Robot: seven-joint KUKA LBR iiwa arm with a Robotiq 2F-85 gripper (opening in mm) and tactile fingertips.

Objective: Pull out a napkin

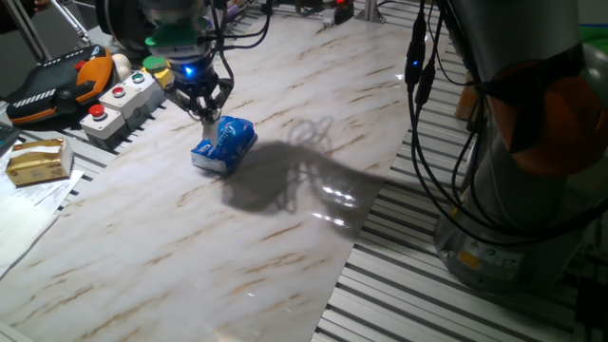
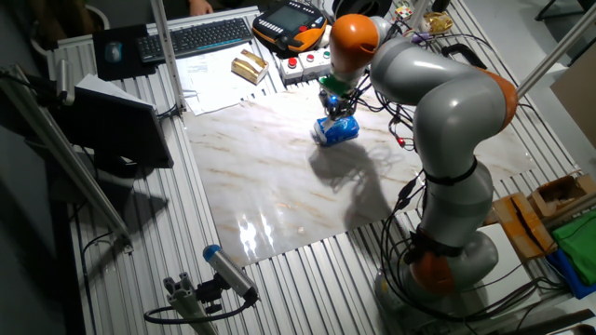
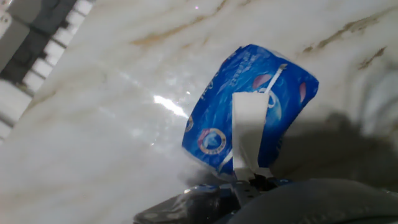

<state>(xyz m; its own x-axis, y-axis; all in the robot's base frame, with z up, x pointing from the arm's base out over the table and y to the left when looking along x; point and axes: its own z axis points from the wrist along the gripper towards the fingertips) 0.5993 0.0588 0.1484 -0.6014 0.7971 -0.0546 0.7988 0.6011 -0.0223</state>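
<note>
The blue-and-white tissue pack [image 1: 226,142] lies on the marble board [image 1: 237,247]; it also shows in the other fixed view [image 2: 337,130] and in the hand view [image 3: 217,118]. My gripper [image 1: 206,114] hangs just above the pack's left end, fingers pointing down. It is shut on the napkin [image 3: 249,130], a narrow white strip that hangs from my gripper, free of the pack's top slot. In the fixed view the napkin [image 1: 209,124] shows as a short white strip under the fingers. The napkin's lower end hangs free over the pack.
A grey button box [image 1: 119,100] and an orange-black teach pendant [image 1: 57,85] lie at the far left. A tan box [image 1: 38,160] sits at the left edge. The arm's base [image 1: 513,190] and cables stand on the right. A keyboard [image 2: 196,37] lies beyond the board.
</note>
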